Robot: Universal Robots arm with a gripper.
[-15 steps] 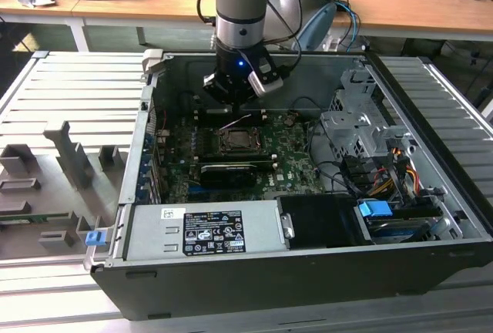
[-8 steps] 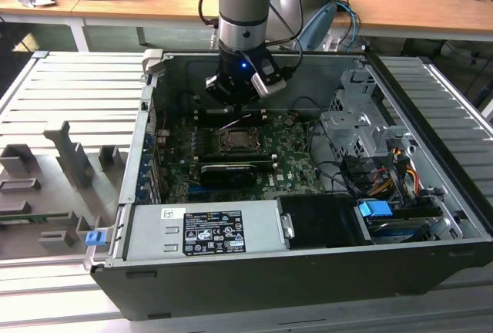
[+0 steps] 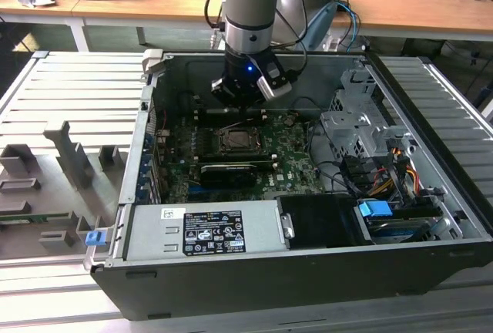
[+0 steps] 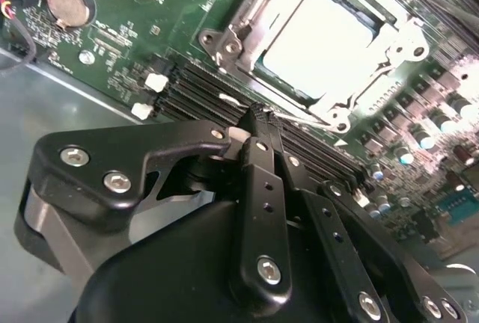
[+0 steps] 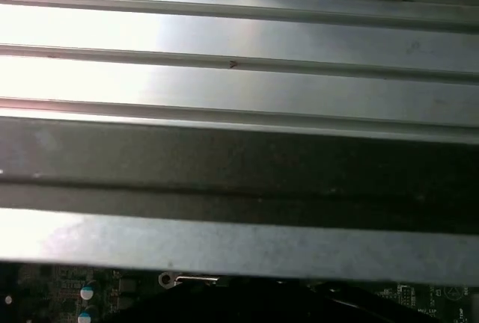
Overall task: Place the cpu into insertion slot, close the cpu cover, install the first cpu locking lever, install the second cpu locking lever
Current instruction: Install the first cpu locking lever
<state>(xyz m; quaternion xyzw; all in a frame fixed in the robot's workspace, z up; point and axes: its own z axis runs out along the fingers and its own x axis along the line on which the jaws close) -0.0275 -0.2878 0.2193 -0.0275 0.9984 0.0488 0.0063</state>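
The cpu point(image 4: 318, 42) lies in the insertion slot point(image 3: 223, 134) on the green board, its pale metal top showing through the cpu cover point(image 4: 251, 16), which lies flat around it. A thin wire locking lever point(image 4: 310, 121) runs along the socket edge nearest my gripper. My gripper point(image 4: 260, 114) is shut, its black fingertips pressed together right at the end of that lever. In the exterior view the gripper point(image 3: 241, 102) hangs inside the open computer case just behind the cpu point(image 3: 237, 139).
A long black card point(image 3: 227, 171) sits in front of the socket, and a grey labelled box point(image 3: 208, 229) in front of the card. A metal drive cage point(image 3: 354, 129) and cables point(image 3: 385, 179) stand at the exterior view's right. Black memory slots point(image 4: 202, 87) lie under the gripper. Ribbed metal slats point(image 5: 239, 84) surround the case.
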